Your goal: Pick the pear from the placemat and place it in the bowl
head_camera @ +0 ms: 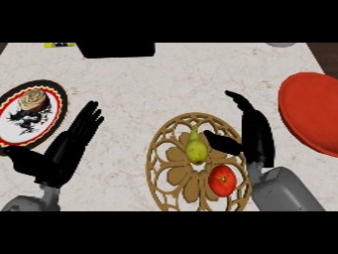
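Note:
A yellow-green pear lies on the round tan openwork placemat at the lower middle of the head view, with a red tomato just below and to its right. My right hand is open beside the pear on its right, fingers stretched away from me and thumb pointing toward the fruit, a small gap between them. The red bowl sits at the right edge of the counter, beyond the right hand. My left hand rests open at the lower left, fingers up.
A decorated plate holding a cupcake sits at the left edge, close to the left hand. A black object stands at the counter's far edge, with a small yellow item to its left.

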Robot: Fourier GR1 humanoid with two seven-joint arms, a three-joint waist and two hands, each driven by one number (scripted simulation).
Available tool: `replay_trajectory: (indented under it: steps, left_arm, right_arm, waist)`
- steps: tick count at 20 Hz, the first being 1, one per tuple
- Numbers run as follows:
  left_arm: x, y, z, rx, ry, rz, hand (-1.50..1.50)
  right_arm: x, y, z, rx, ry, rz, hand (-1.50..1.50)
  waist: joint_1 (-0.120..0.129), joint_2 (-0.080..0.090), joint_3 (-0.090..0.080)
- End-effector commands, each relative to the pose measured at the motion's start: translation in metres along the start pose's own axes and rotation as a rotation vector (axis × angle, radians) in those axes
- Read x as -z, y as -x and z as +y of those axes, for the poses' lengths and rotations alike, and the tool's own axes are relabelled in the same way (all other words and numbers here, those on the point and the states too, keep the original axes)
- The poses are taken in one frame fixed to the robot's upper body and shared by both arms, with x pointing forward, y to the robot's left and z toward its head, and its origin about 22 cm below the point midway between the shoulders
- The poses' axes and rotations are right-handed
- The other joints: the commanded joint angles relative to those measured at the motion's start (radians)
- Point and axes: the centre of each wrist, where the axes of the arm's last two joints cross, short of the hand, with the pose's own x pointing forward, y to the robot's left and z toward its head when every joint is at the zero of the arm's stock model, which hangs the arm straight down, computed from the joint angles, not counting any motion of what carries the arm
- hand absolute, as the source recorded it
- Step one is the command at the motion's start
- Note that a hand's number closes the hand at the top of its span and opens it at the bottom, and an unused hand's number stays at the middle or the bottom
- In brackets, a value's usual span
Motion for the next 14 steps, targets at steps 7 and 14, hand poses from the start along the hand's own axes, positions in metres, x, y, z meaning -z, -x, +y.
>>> replay_trajectory:
  steps: [7, 14]
  left_arm:
    - [0.015, -0.008, -0.023, -0.018, 0.037, 0.028, 0.0]
    - [0.019, -0.001, -0.027, -0.031, 0.056, 0.024, 0.0]
  right_arm:
    - [-0.006, -0.081, 0.027, -0.549, -0.038, 0.262, -1.5]
    - [0.004, -0.119, 0.045, -0.614, -0.243, 0.481, -1.5]
  waist:
    - [0.037, -0.001, 0.0]
    - [0.044, 0.007, 0.002]
